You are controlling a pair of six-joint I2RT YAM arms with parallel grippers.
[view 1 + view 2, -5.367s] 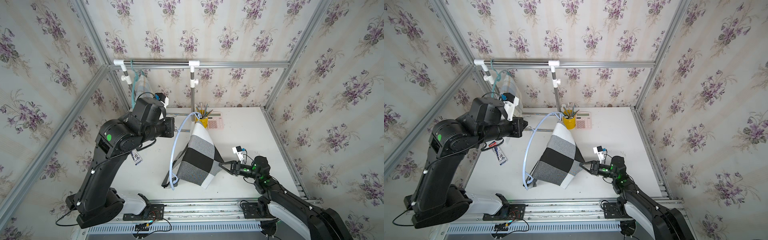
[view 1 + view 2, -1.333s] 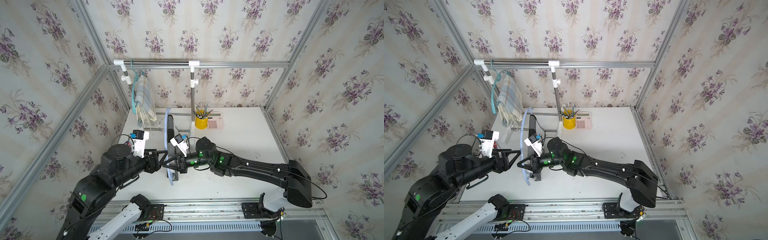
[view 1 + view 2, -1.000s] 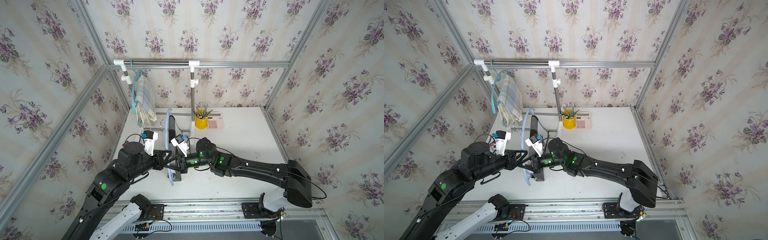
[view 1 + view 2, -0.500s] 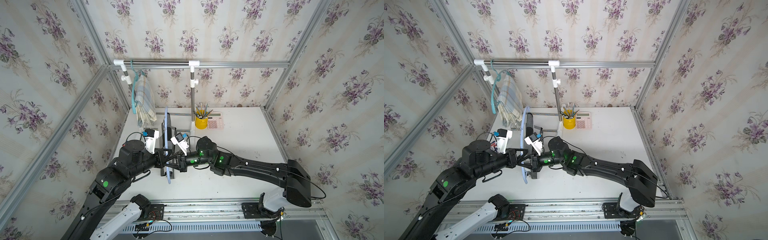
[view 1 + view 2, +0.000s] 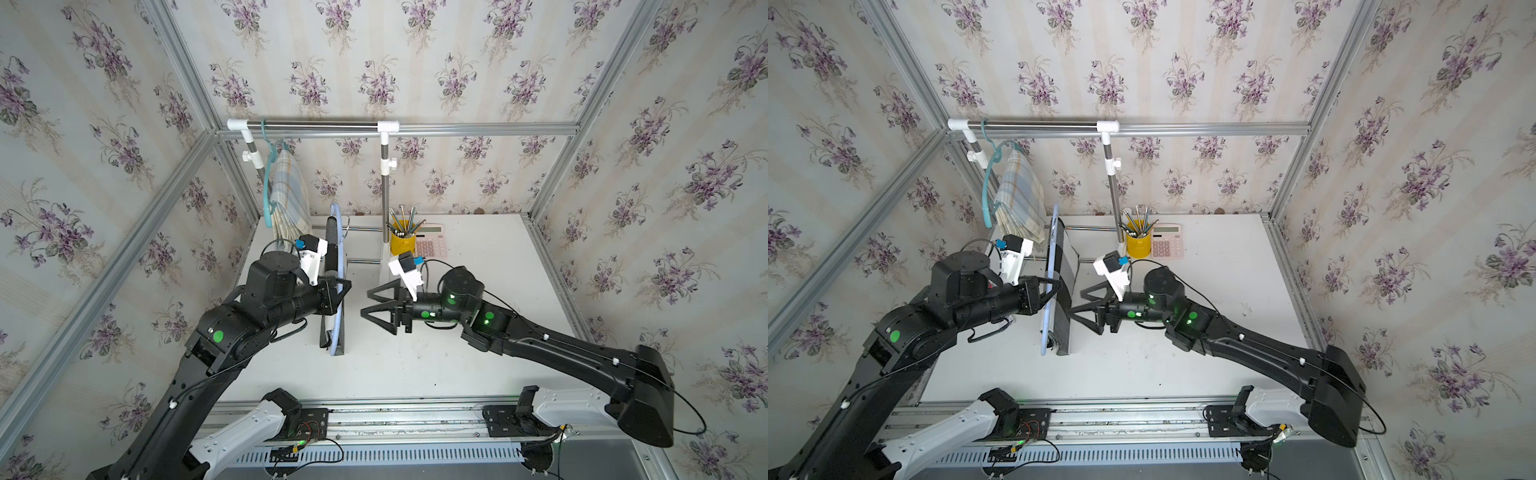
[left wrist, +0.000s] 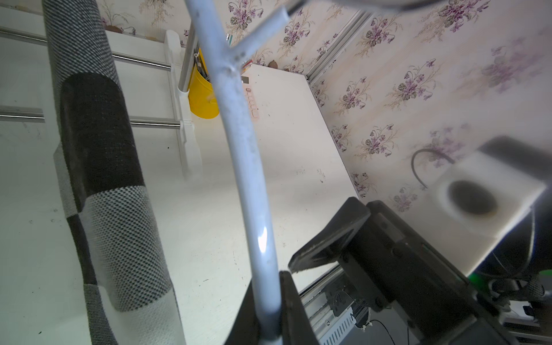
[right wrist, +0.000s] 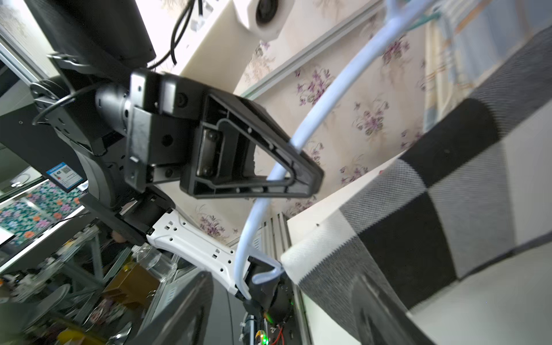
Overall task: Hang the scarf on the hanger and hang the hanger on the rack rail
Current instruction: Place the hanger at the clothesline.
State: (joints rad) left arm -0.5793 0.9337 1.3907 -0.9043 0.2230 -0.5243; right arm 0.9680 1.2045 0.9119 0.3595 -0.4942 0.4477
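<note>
A robotics lab is dressing up as a home corner: violet-flowered wallpaper panels (image 5: 374, 62) are standing inside aluminium frame profiles (image 5: 551, 174) around a white tabletop (image 5: 498, 249). At 12 o'clock a chrome clothes rail (image 5: 316, 124) is rising beside a yellow pencil cup (image 5: 402, 245) and a pink calculator (image 5: 432, 247). At 6 o'clock a slotted metal mounting rail (image 5: 395, 422) is running (cluttered workbenches (image 7: 53, 263) are showing beyond, in the right wrist view).

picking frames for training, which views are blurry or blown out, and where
Both top views: sharp, evenly lit. Left wrist view: hanger crisp with a glare spot, the other arm's camera housing out of focus, table washed out. Right wrist view: scarf weave sharp, the near fingers blurred.
</note>
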